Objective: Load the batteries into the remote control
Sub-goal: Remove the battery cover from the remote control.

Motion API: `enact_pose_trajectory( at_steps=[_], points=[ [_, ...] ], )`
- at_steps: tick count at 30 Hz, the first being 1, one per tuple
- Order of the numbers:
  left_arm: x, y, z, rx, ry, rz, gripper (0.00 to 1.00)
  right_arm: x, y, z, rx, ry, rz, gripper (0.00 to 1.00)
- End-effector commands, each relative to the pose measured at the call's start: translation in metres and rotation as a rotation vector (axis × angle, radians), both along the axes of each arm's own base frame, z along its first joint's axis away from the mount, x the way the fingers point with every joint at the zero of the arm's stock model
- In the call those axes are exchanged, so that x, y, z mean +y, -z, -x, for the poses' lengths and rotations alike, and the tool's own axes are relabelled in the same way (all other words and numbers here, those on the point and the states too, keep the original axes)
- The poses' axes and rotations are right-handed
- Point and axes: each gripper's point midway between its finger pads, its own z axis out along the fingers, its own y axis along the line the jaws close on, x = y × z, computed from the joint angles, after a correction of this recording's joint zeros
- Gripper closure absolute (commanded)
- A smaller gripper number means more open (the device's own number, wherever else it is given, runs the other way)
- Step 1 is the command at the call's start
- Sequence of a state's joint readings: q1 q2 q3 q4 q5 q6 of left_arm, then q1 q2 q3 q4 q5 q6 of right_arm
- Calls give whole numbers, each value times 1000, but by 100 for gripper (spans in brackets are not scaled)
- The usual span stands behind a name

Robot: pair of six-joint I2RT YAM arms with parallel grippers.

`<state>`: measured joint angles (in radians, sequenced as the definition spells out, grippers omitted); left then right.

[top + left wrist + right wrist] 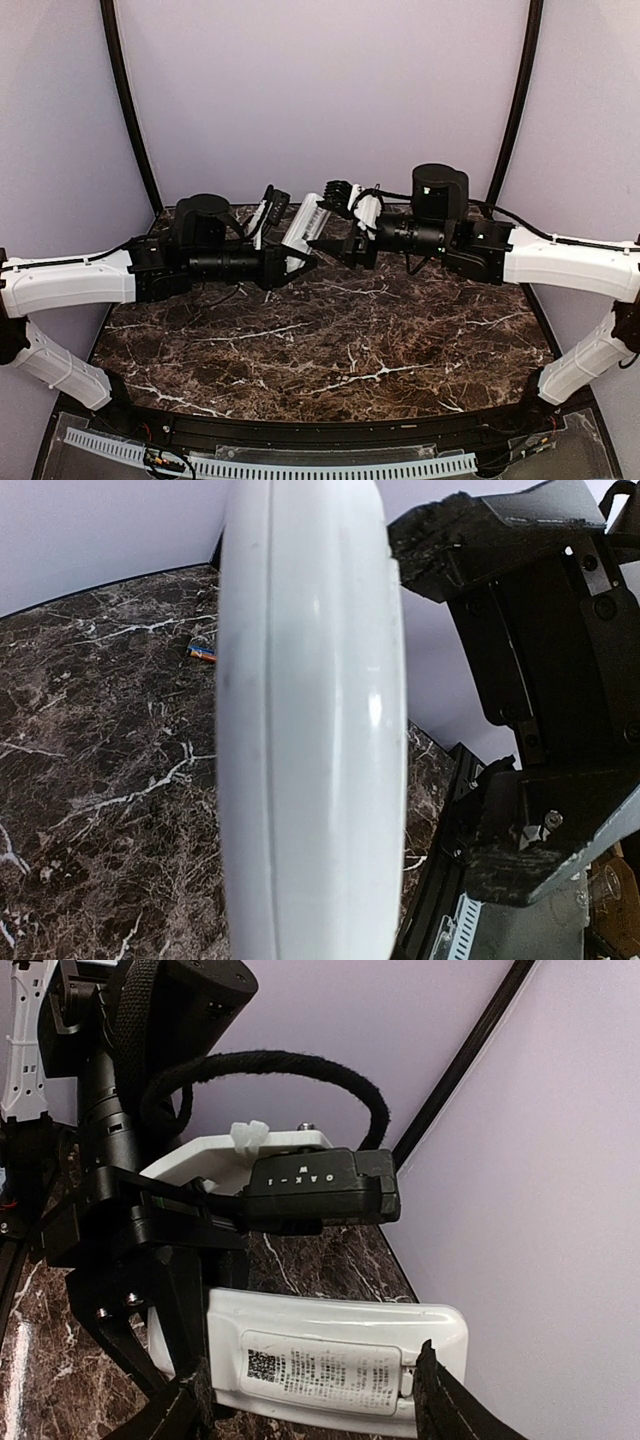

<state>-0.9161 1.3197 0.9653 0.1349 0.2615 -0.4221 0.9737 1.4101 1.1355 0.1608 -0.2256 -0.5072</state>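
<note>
My left hand clamped the remote control above the worktop, its labelled back turned toward my right hand for loading, whose fingers straddled it, grip unclear, while one battery lay below.

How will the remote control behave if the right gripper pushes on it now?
Probably stiff: the remote control, gripped at one end by the left gripper, shows no sag. Likely slippery, since its glossy white shell shows a highlight, so it may pivot in the grip. Probably light, being slim plastic.
</note>
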Motion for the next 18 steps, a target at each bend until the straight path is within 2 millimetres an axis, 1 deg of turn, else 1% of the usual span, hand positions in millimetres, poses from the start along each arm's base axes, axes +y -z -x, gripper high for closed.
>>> enact_pose_trajectory(
  at_steps=[1,6,7,8,9,10,11,13,14,15,18],
  points=[
    [-1,-29,12,-95,59,64,100,3,21,-2,53,7,62,35],
    [6,-27,5,-144,15,13,100,6,33,10,81,-61,93,40],
    [9,-29,-1,-161,-18,-3,100,6,34,13,80,-72,90,40],
    [12,-25,-3,-179,-26,-40,100,5,35,15,81,-80,87,40],
    [16,-26,-10,-198,-63,-61,100,5,36,17,81,-92,84,40],
    [19,-20,-13,-210,-74,-106,100,5,38,18,85,-99,85,40],
    [22,-20,-20,-227,-111,-130,100,5,40,20,90,-106,86,40],
    [30,-5,-29,-242,-149,-228,100,5,43,22,97,-114,91,40],
    [33,-4,-34,-252,-179,-252,100,5,46,22,103,-116,95,40],
    [35,2,-36,-256,-182,-285,100,4,49,22,107,-114,99,40],
    [44,10,-46,-272,-235,-355,100,1,54,21,119,-105,105,40]
  ],
)
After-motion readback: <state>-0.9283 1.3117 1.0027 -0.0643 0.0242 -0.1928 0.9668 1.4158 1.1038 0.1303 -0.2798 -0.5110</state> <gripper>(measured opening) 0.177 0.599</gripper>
